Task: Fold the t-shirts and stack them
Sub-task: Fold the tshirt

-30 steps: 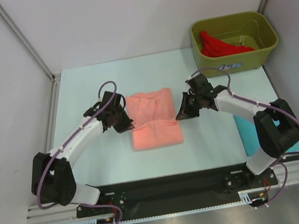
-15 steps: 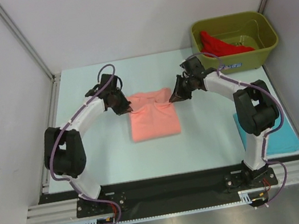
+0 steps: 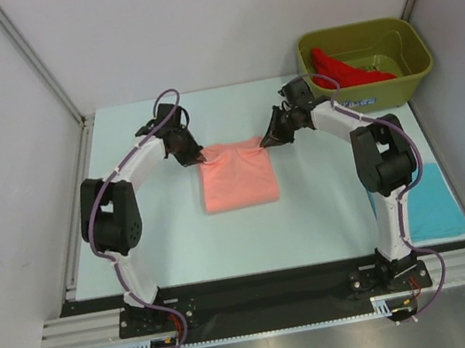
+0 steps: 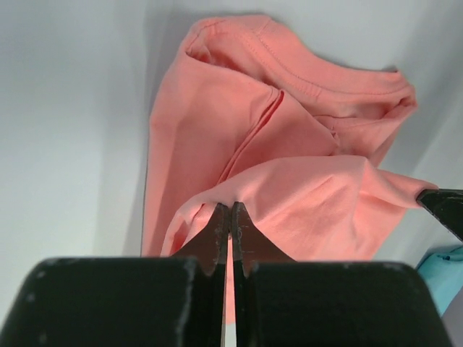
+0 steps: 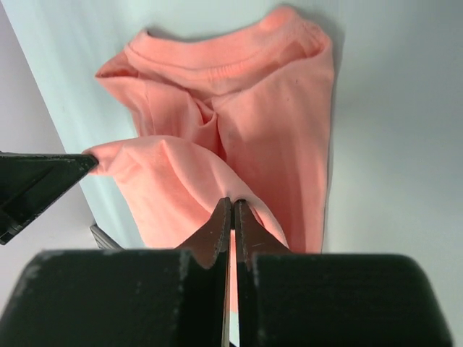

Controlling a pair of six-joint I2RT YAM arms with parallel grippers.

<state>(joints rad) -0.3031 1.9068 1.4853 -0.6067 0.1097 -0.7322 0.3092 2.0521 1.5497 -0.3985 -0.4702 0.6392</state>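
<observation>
Salmon-pink t-shirt (image 3: 238,182) — corners hidden in left end effector (image 3: 202,159), right end effector (image 3: 264,144).

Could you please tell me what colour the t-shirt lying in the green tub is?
Bright red t-shirt, best seen in the top external view.

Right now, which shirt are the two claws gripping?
The salmon-pink t-shirt in the middle; the red t-shirt lies in the green tub, the turquoise t-shirt untouched at far right.

Right arm (image 3: 383,167) partly hides turquoise t-shirt (image 3: 443,204); left wrist view's edge crops it.
</observation>
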